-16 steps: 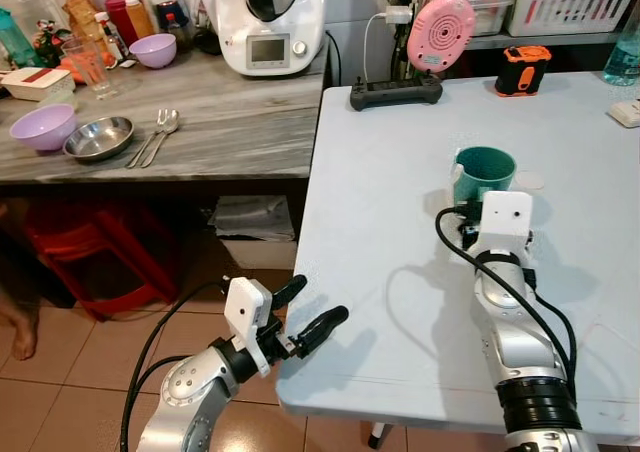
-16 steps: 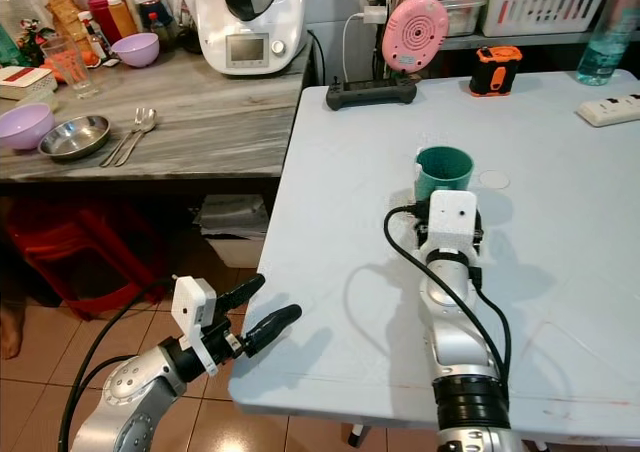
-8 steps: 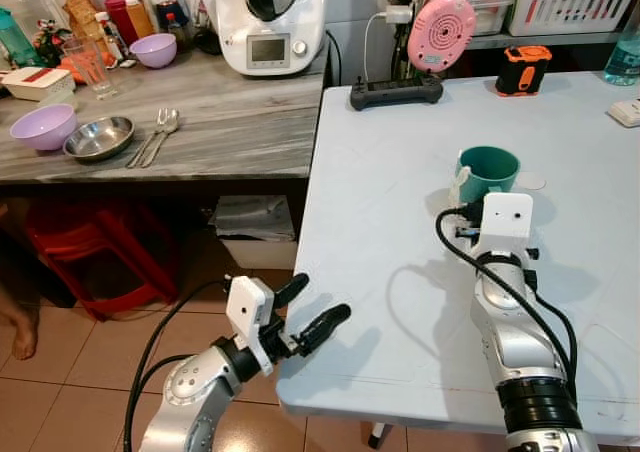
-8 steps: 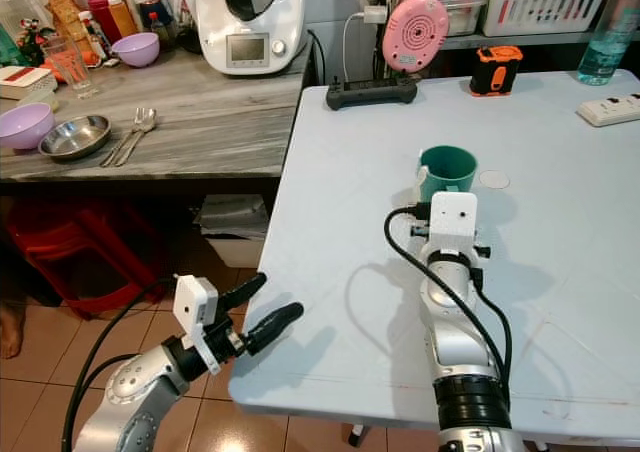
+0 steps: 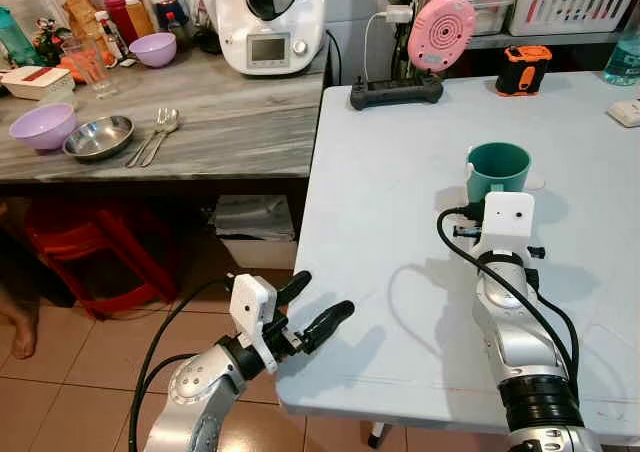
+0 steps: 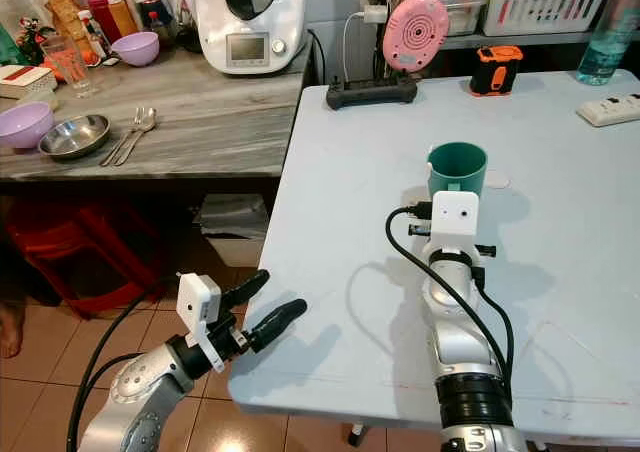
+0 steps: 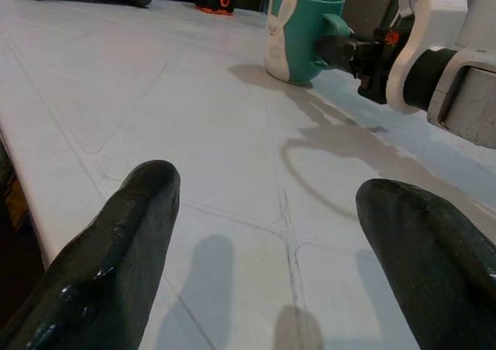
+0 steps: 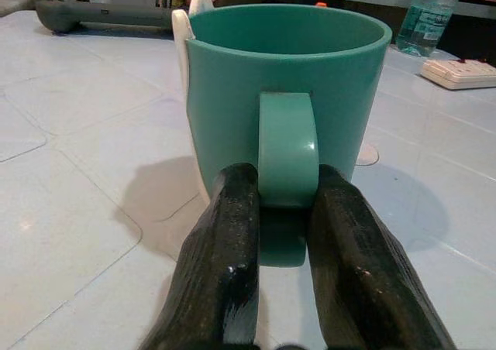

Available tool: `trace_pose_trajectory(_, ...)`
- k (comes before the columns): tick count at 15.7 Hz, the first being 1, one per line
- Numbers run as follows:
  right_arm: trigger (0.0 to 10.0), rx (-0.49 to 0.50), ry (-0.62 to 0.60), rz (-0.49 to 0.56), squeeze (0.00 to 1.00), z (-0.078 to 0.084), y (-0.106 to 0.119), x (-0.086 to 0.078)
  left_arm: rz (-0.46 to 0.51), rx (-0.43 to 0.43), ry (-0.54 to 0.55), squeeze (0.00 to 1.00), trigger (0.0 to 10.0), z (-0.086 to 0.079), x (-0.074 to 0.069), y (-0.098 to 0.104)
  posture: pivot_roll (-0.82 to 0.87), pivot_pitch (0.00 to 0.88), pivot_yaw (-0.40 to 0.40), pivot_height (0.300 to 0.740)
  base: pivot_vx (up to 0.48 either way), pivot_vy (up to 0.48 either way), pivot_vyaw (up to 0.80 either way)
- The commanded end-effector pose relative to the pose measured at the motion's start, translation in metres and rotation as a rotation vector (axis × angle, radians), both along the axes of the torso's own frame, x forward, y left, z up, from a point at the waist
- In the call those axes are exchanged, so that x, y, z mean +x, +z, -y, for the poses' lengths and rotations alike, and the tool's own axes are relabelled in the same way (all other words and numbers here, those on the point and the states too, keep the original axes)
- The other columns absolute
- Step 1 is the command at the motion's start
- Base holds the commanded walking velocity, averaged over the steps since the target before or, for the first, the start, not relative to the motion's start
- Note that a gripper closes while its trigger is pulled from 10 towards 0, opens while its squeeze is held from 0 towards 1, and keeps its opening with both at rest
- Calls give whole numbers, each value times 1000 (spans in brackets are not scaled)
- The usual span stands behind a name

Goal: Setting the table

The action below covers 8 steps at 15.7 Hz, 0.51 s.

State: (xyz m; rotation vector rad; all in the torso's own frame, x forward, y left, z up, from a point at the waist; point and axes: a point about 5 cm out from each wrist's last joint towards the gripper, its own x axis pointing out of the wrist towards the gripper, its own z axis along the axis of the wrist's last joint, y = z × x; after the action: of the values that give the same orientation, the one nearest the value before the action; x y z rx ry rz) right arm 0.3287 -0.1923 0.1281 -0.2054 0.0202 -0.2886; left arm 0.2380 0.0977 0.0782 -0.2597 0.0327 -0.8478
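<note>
Teal mug (image 8: 288,94), upright on the pale table (image 5: 380,202), well in from its near edge with bare surface around it, handle clenched in my right jaws (image 8: 285,211); my left jaws (image 5: 312,307), released and spread, hover at the table's near-left corner.

mug (image 5: 498,169) on table (image 5: 390,222) — counter (image 5: 230,122) left

1 teal mug (image 5: 498,170), 2 purple bowls (image 5: 43,127), 1 steel bowl (image 5: 98,138), 1 fork, 1 spoon (image 5: 155,136).
</note>
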Motion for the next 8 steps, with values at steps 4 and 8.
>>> trace_pose_trajectory(4,0,8,142,112,0,-14,16,-15,72,-64,167,0,10000,-15,22,24,-131,23,95,740,0,0,0)
trace_pose_trajectory(8,10000,38,166,156,0,-11,17,-31,63,-11,387,0,10000,-34,44,26,-139,22,94,740,0,0,0)
